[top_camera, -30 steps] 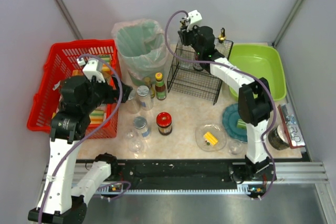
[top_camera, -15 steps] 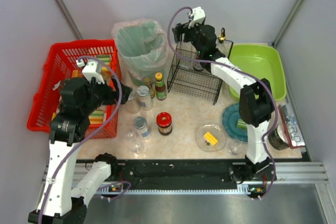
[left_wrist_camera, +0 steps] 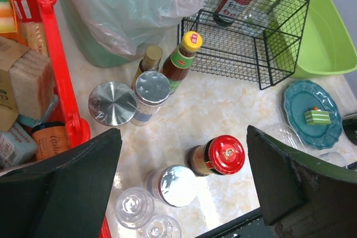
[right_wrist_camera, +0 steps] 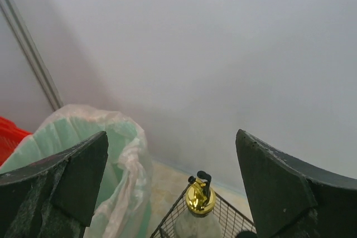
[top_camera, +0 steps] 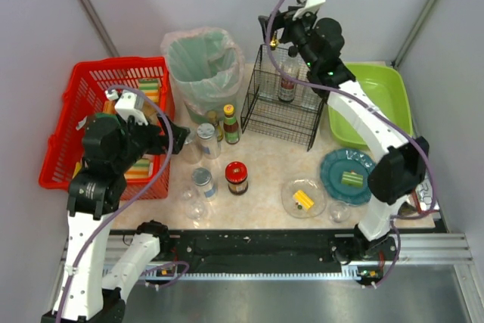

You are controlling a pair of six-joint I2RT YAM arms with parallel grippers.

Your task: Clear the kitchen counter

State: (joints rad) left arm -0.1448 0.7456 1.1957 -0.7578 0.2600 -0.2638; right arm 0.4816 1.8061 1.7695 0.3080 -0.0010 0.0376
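The kitchen counter (top_camera: 265, 160) is a beige marbled top. On it stand a red-capped jar (top_camera: 237, 178) (left_wrist_camera: 220, 157), a silver-lidded can (top_camera: 202, 181) (left_wrist_camera: 175, 185), a taller silver-lidded jar (top_camera: 207, 140) and a yellow-capped sauce bottle (top_camera: 230, 124) (left_wrist_camera: 181, 57). My left gripper (top_camera: 171, 135) (left_wrist_camera: 181, 165) hovers open over the right edge of the red basket, holding nothing. My right gripper (top_camera: 276, 26) (right_wrist_camera: 173, 165) is open and empty, high above the black wire rack (top_camera: 265, 115). A gold-topped bottle (right_wrist_camera: 199, 196) and a red-labelled bottle (top_camera: 287, 81) stand in the rack.
A red basket (top_camera: 60, 126) of packets sits left and a bag-lined bin (top_camera: 200, 62) stands at the back. A green tub (top_camera: 374, 100) is at the back right. Clear cups (top_camera: 195, 206), a clear plate (top_camera: 302, 198) with yellow food and a teal plate (top_camera: 348, 175) lie near the front.
My right gripper opened and rose up and to the right, away from the wire rack, leaving the gold-topped bottle standing inside. The left arm has barely moved.
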